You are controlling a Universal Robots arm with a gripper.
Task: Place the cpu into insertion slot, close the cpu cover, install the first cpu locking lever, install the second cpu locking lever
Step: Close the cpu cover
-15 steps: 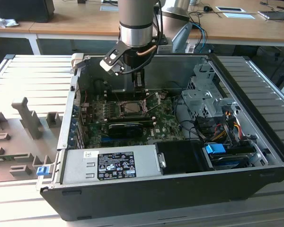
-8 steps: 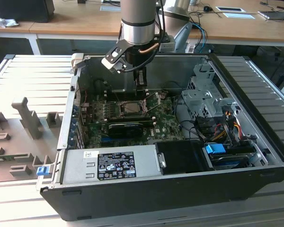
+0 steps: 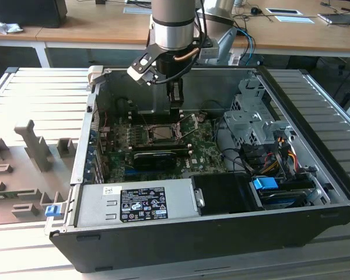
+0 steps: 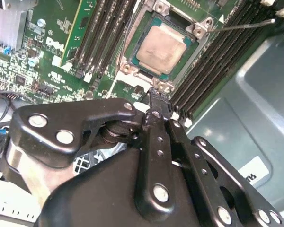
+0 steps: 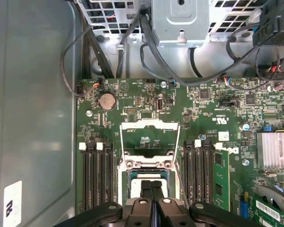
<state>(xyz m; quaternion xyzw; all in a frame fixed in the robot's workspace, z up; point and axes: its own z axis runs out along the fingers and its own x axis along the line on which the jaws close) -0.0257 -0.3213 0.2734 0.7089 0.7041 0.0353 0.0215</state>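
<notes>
In the second wrist view the cpu [image 4: 164, 48], a dull silver square, lies in the insertion slot [image 4: 201, 30]. The cpu cover [image 5: 150, 124] is flipped open and stands tilted up above the board beyond the slot, with green board showing through its window. A thin locking lever [image 4: 241, 26] sticks out from one corner of the slot. My gripper [image 5: 151, 190] is shut with nothing between its fingers. Its tips [image 4: 156, 93] hang just above the slot's edge on the cover's hinge side. In the exterior view the gripper [image 3: 175, 108] reaches down into the open case at the slot [image 3: 163, 133].
Black memory slots [image 5: 95, 177] flank the socket on both sides. A long black card [image 3: 154, 158] lies in front of it. Cables and a metal drive cage [image 5: 180, 19] stand past the board. A finned heatsink [image 5: 274, 149] and the power supply [image 3: 134, 204] sit nearby.
</notes>
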